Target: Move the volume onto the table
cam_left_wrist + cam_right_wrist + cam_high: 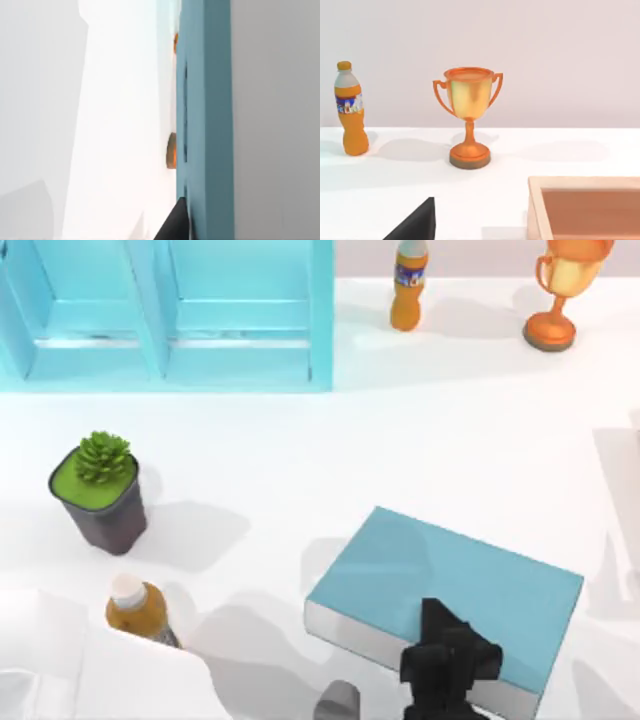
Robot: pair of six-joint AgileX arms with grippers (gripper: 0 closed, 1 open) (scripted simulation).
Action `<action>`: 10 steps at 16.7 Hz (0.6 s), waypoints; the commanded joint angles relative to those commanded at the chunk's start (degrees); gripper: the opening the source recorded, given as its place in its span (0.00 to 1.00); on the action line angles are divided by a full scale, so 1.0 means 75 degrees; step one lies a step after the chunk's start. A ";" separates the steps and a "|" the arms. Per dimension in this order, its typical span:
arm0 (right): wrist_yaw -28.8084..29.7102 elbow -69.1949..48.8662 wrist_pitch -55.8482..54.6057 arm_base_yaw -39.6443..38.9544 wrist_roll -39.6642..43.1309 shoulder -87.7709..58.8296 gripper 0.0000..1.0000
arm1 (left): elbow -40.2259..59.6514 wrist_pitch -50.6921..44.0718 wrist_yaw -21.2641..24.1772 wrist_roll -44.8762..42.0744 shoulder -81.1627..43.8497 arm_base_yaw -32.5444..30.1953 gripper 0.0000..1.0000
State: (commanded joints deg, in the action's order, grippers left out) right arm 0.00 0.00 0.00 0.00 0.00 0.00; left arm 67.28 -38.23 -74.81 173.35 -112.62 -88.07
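Held up off the table (400, 430) by the left gripper, the volume (450, 590) is cover-up toward the front right of centre, well apart from the shelf unit (170, 315) at the back left; judged from this, the move onto the table is yet to be completed. A dark gripper (450, 660) sits over the volume's near edge, and since the left wrist view looks straight along the teal cover (205, 120) at close range, I judge it to be the left gripper; its fingers are clamped on the volume. That low, edge-on hold would suit setting a thin slab down level rather than dropping it. The right gripper (415, 222) shows as a dark tip near a wooden box (585, 205), facing the trophy (469, 117); its opening cannot be told, and the arm appears idle. A potted succulent (98, 490) and a brown bottle (138, 608) stand at the left, clear of the volume. The orange bottle (350, 110) at the back carries a blue label, but its writing is not legible; the volume's cover is plain.
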 joint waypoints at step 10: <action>0.0000 0.0000 0.0000 0.0000 0.0000 0.0000 1.00 | 0.0073 -0.0357 0.0023 0.0317 -0.0076 -0.0076 0.00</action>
State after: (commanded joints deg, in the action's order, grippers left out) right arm 0.00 0.00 0.00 0.00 0.00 0.00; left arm 67.83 -40.91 -74.64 175.73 -113.19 -88.64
